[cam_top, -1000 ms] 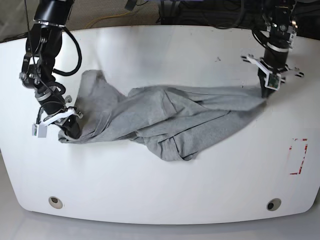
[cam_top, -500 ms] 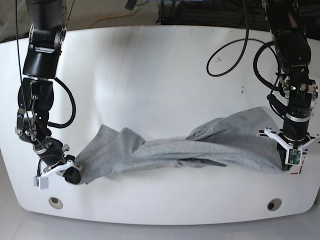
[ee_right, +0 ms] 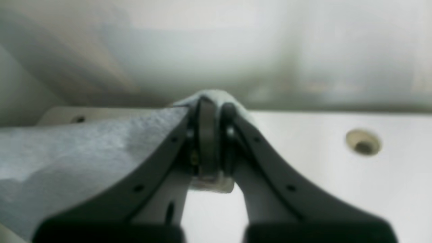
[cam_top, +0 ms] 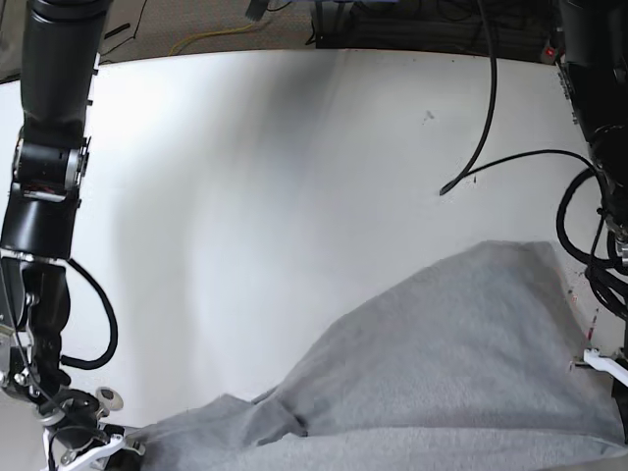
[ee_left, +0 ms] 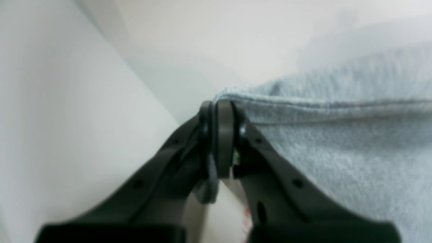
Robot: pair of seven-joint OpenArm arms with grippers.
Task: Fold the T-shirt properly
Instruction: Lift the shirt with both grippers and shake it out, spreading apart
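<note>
Closest to the camera in the base view, the T-shirt spreads as a wide grey sheet over the near part of the white table, running out of the picture at the bottom edge. Its cloth rises toward the right side, and no letters are visible on it. At the lower left corner, the right gripper has its two dark fingers pressed together on a bunched edge of the T-shirt, with a small tuft of cloth coming out above the tips. Beside it, a round hole sits in the table surface. On the other side, the left gripper is also clamped on the T-shirt, pinching a stitched hem just at the fingertips. Only part of it is seen in the base view. Farther back, the table is bare, with a black cable hanging over it.
</note>
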